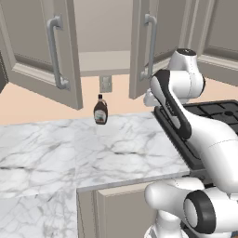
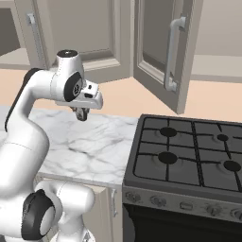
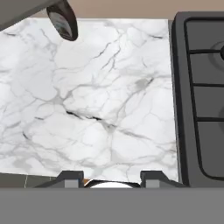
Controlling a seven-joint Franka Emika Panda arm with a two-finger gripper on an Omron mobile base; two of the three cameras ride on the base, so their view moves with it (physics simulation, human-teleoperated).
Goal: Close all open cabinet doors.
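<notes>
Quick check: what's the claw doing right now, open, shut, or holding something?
Claw: open and holding nothing, with marble counter showing between its two tips; it hangs above the counter beside the stove.

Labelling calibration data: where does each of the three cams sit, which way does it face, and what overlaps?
Left base view: behind the arm's left, facing forward-down at the marble counter, two open cabinet doors and a dark bottle; the arm rises at lower right.
Right base view: behind its right, facing the stove and an open door; arm at lower left, gripper above the counter.
Hand view: looks down at the counter; finger tips at bottom.
Shared: counter and stove in all; bottle in left and hand views.
</notes>
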